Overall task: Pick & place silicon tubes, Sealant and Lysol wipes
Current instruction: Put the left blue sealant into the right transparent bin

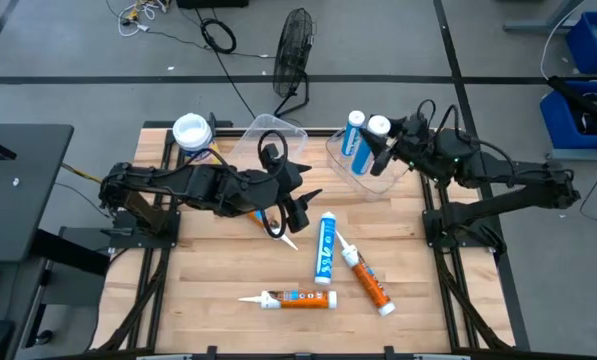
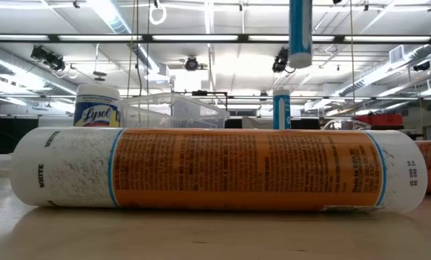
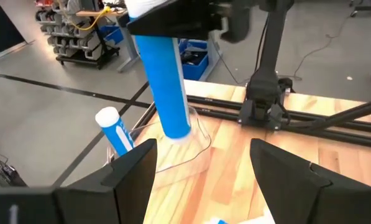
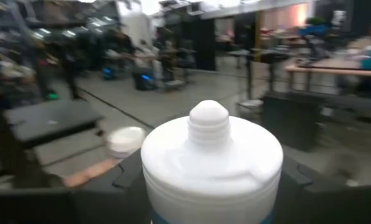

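Observation:
My right gripper (image 1: 383,140) is shut on a blue tube with a white top (image 1: 378,127), upright above a clear bin (image 1: 370,178) at the far right. A second blue tube (image 1: 355,140) stands in that bin. My left gripper (image 1: 290,208) is open and empty at the table's middle, over an orange tube (image 1: 261,215). A blue-and-white tube (image 1: 325,246) and two orange tubes (image 1: 364,279) (image 1: 294,298) lie on the table. The yellow Lysol wipes canister (image 2: 97,107) with its white lid (image 1: 193,132) stands at the far left. My right gripper pinches the blue tube near its upper, nozzle end (image 4: 210,180), one finger (image 4: 126,180) on each side. The fingers come about level from the table's right side and lie across the tube. The tube hangs upright, its lower end (image 3: 176,130) clear above the bin.
A second clear bin (image 1: 268,140) stands at the far middle, beside the Lysol wipes. Black cables and a fan (image 1: 294,45) lie on the floor beyond the far edge. The near left of the wooden table (image 1: 208,270) is bare.

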